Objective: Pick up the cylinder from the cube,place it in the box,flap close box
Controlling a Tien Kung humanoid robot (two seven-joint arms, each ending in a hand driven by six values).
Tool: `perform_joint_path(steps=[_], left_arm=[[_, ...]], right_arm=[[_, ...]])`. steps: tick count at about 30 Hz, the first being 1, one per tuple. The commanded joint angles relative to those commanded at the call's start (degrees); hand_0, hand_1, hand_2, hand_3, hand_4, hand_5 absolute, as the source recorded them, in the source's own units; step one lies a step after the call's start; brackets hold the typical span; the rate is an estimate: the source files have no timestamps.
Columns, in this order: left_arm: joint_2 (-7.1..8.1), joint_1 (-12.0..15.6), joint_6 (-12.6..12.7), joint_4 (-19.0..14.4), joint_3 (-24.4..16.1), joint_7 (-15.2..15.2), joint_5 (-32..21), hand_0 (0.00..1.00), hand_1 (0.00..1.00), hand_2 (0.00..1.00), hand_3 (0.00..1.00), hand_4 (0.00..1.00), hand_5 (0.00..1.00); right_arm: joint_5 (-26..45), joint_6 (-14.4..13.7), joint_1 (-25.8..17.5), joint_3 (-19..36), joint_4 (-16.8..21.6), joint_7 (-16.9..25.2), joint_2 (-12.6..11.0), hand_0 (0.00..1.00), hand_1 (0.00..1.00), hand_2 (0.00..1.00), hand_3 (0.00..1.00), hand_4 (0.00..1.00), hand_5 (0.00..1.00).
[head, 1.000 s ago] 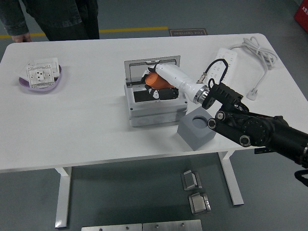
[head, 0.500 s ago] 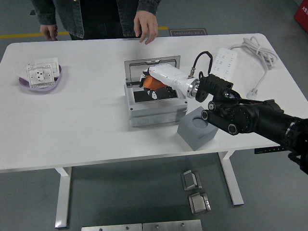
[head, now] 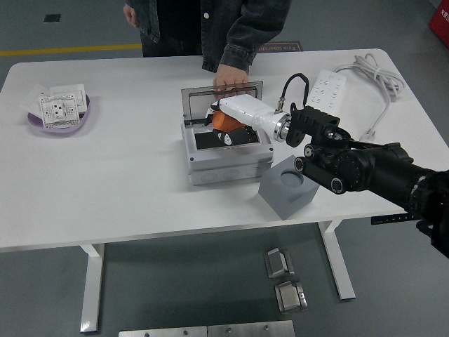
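The orange cylinder [head: 222, 121] is in the fingers of my right hand [head: 226, 123], held just above the open inside of the grey box [head: 224, 167]. The hand's white shell covers most of the cylinder from above. The box's transparent lid [head: 200, 100] stands up at the box's far side. A person's hand [head: 230, 76] rests on the lid's top edge. The grey cube [head: 287, 187] with its round empty socket sits to the right of the box, under my forearm. My left arm is out of view.
A white power strip [head: 327, 87] with its cable [head: 375, 84] lies at the back right. A purple dish [head: 35, 123] holding a white wall socket sits at the far left. The person stands at the table's far side, behind the box.
The person has stepped in and put a hand on the lid's top edge. My right hand with the cylinder has shifted slightly left and lower over the box.
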Motion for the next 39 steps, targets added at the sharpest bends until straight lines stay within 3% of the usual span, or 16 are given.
perform_joint_path(steps=[4, 5, 27, 34, 35, 39], left_arm=[[-0.02, -0.06, 0.01, 0.00, 0.22, -0.06, -0.09, 0.692, 0.721, 0.609, 0.725, 0.596, 0.248], [-0.03, -0.07, 0.01, 0.00, 0.23, -0.06, -0.08, 0.692, 0.720, 0.604, 0.720, 0.592, 0.244], [-0.15, -0.44, -0.06, -0.02, 0.57, -0.11, 0.34, 0.687, 0.720, 0.589, 0.706, 0.582, 0.238], [-0.47, 0.41, -0.05, 0.08, -0.03, 0.01, 0.67, 0.687, 0.719, 0.573, 0.695, 0.562, 0.220], [-0.50, 0.51, -0.02, 0.09, 0.01, -0.02, 0.54, 0.685, 0.720, 0.559, 0.686, 0.551, 0.212], [-0.59, 0.77, 0.09, 0.07, 0.44, -0.21, -0.27, 0.685, 0.720, 0.559, 0.686, 0.551, 0.212]], right_arm=[[0.25, -0.26, -0.04, -0.09, -0.04, 0.07, 0.04, 0.603, 0.624, 0.803, 0.998, 0.452, 0.076], [0.27, -0.30, -0.04, -0.10, -0.04, 0.07, 0.04, 0.611, 0.626, 0.801, 0.998, 0.499, 0.098], [1.85, -0.26, -1.05, -0.54, -0.10, 0.95, -0.39, 0.609, 0.575, 0.775, 0.998, 0.516, 0.111], [-3.03, 1.07, -3.25, 7.27, 7.74, -0.82, -5.17, 0.609, 0.552, 0.747, 0.998, 0.528, 0.109], [-4.03, 1.36, -3.55, 8.44, 9.12, -1.20, -6.03, 0.608, 0.555, 0.740, 0.998, 0.716, 0.178], [-8.25, 2.61, -4.56, 13.65, 15.47, -2.90, -9.47, 0.608, 0.555, 0.740, 0.998, 0.716, 0.178]])
